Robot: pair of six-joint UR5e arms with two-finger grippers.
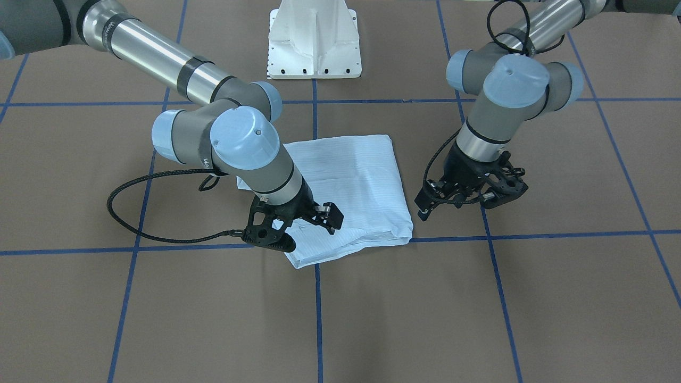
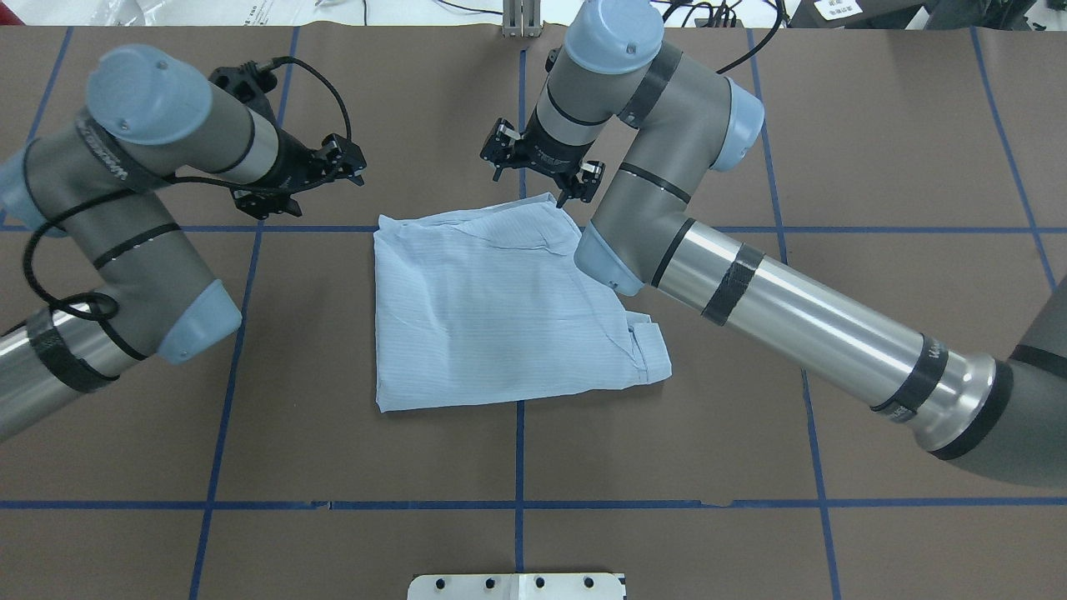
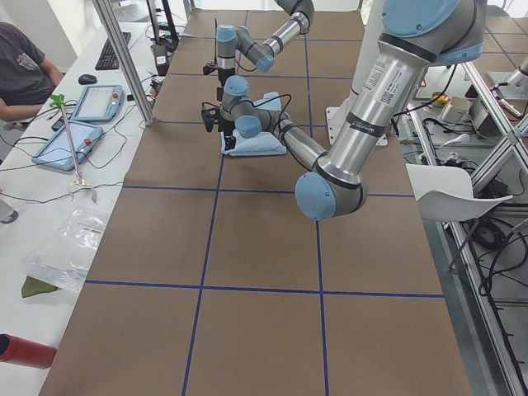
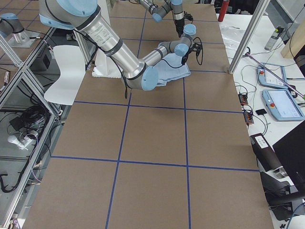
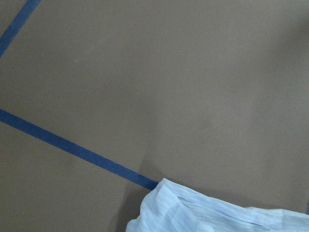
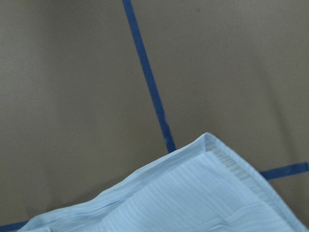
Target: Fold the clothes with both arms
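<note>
**Folded light-blue shirt (image 2: 492, 308), both grippers at its far edge**
The shirt lies as a near-square bundle straight out from the white pedestal base (image 1: 314, 48). On its side away from the base, the right gripper (image 2: 535, 171) hangs over the right corner, fingers apart and empty. The left gripper (image 2: 308, 183), also spread and empty, sits off the left corner, clear of the cloth. The right arm is therefore the nearer one.

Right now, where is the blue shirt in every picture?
Front-facing: the shirt lies folded in the middle.
Overhead: in the middle.
Left side: small, far up the picture.
Right side: small, near the top.
Left wrist: a corner at the bottom edge.
Right wrist: a corner at the bottom.
Shared landmark: the blue tape lines show in every view.
</note>
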